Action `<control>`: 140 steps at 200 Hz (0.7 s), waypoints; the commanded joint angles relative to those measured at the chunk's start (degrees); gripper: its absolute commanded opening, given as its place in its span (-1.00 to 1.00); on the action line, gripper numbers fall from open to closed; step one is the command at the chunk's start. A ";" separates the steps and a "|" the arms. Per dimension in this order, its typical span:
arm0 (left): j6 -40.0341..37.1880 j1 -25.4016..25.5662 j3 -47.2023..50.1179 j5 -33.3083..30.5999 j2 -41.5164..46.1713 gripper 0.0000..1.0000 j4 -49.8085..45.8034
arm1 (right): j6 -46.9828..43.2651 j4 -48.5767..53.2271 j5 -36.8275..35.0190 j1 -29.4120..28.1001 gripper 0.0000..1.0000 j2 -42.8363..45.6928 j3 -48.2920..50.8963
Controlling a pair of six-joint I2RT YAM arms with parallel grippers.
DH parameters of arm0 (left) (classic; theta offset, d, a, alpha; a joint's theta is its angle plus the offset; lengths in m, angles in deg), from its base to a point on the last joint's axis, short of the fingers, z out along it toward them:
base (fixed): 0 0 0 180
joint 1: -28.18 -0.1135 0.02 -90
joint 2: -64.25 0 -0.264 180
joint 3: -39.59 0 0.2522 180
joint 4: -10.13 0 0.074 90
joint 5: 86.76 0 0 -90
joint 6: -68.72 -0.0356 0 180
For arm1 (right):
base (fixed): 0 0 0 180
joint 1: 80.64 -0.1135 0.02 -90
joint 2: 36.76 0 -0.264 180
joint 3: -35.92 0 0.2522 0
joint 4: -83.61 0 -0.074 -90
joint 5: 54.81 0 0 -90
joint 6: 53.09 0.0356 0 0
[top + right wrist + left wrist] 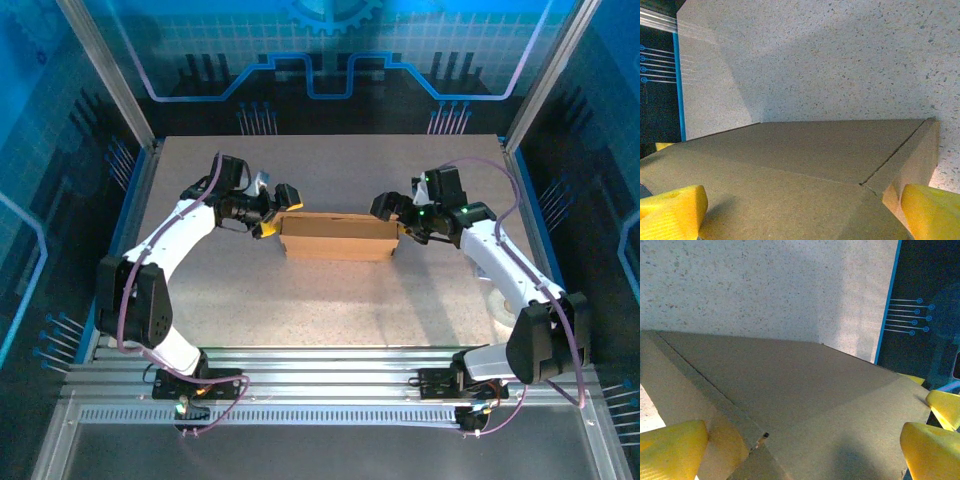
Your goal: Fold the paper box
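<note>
Top external shows the plain brown cardboard paper box [338, 238] lying on the speckled surface [330, 320] between the arms, its long axis running left to right, with the left end effector [272, 222] and right end effector [400, 228] equally near, each spread astride one short end

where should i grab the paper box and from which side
Take the paper box by its short ends, one arm from each side. It lies long and slim across the table, so each end faces an arm: left gripper at the left end, right gripper at the right, each straddling the end wall. That is probably steadiest for folding.
</note>
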 commanded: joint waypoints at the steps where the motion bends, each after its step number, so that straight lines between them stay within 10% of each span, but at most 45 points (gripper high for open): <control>1: -0.49 -0.36 -1.75 2.05 -0.56 0.99 -1.67 | -1.79 0.78 0.80 1.57 1.00 0.18 -1.60; 140: -0.82 -0.96 -2.93 2.74 -1.70 0.99 0.91 | -2.00 -4.24 3.65 4.06 1.00 -0.24 2.22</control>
